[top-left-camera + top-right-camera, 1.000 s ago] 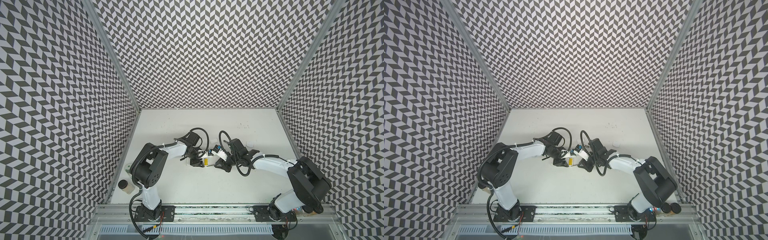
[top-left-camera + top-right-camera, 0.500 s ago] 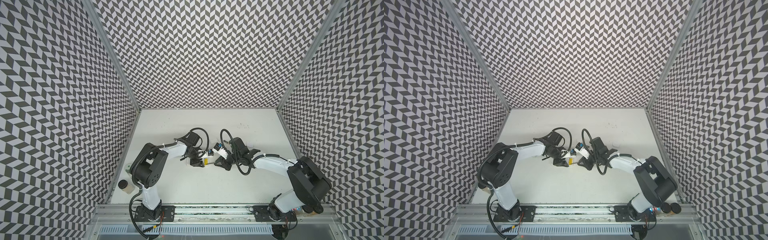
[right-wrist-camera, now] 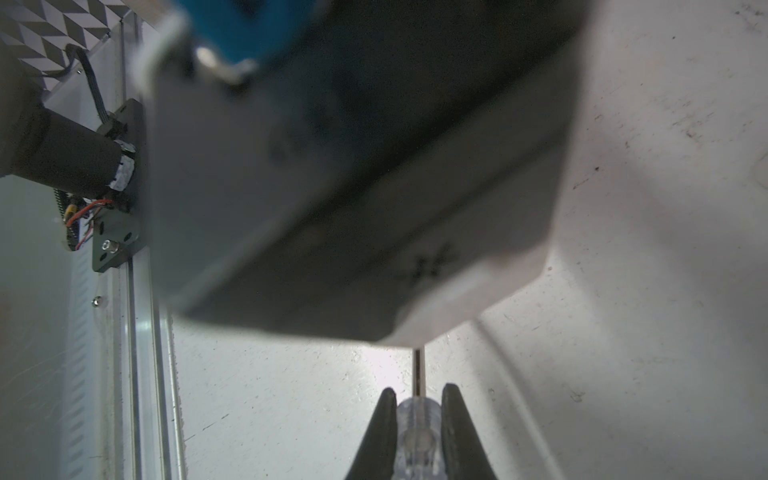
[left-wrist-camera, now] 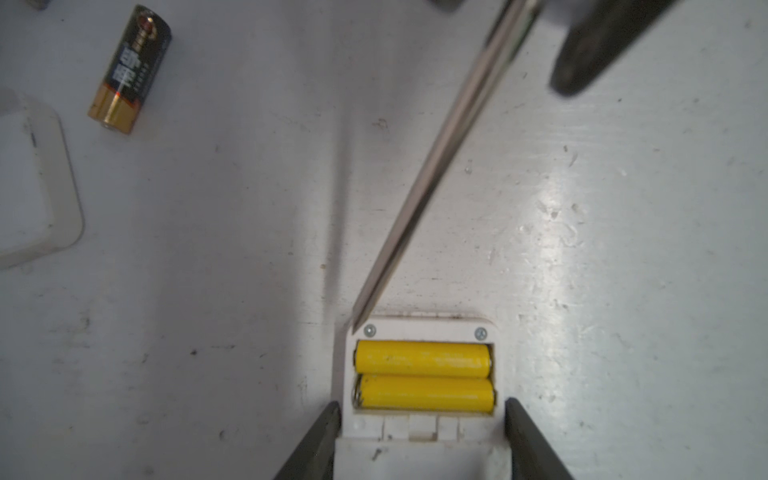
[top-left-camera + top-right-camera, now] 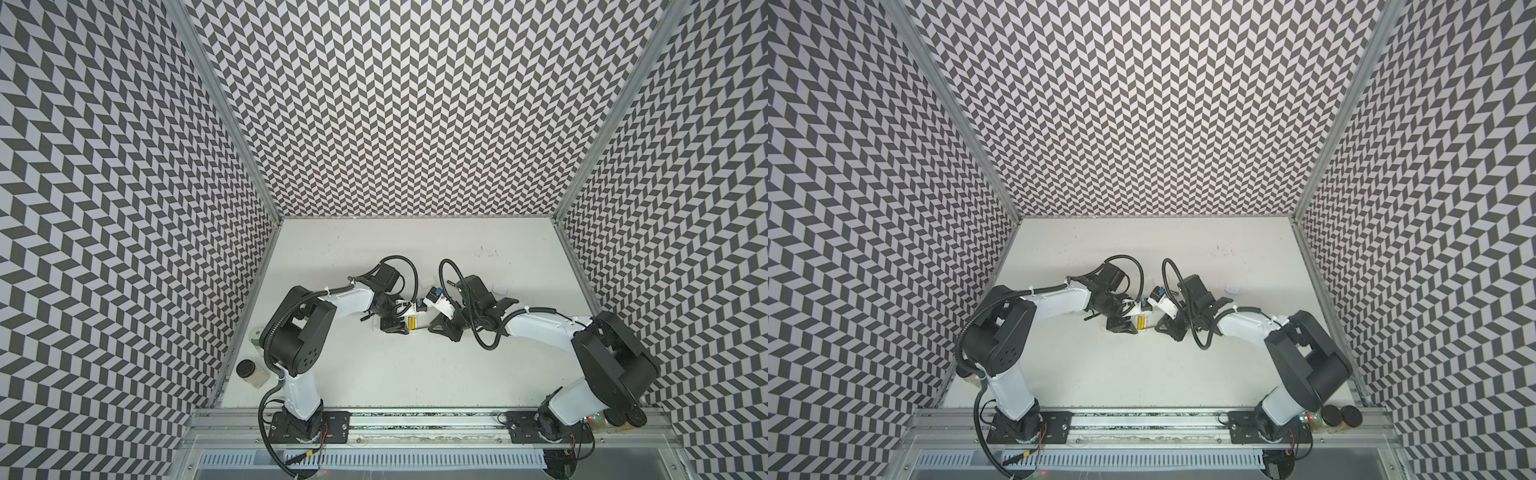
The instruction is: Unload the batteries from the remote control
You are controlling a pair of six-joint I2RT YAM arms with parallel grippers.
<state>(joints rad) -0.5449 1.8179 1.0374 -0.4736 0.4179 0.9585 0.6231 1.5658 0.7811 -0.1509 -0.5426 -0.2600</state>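
Lying on the desk, the remote control is clamped by the left hand; from three o'clock the right hand grips the screwdriver. Its tip sits at the casing corner; I'd lever gently under the seated yellow batteries.

- I make out pale print on the black battery, but it is too blurred to read.
- Dark marks on the grey housing are unreadable to me too.

Two yellow batteries, black-and-gold battery, white remote control, grey-white chevron walls, white table
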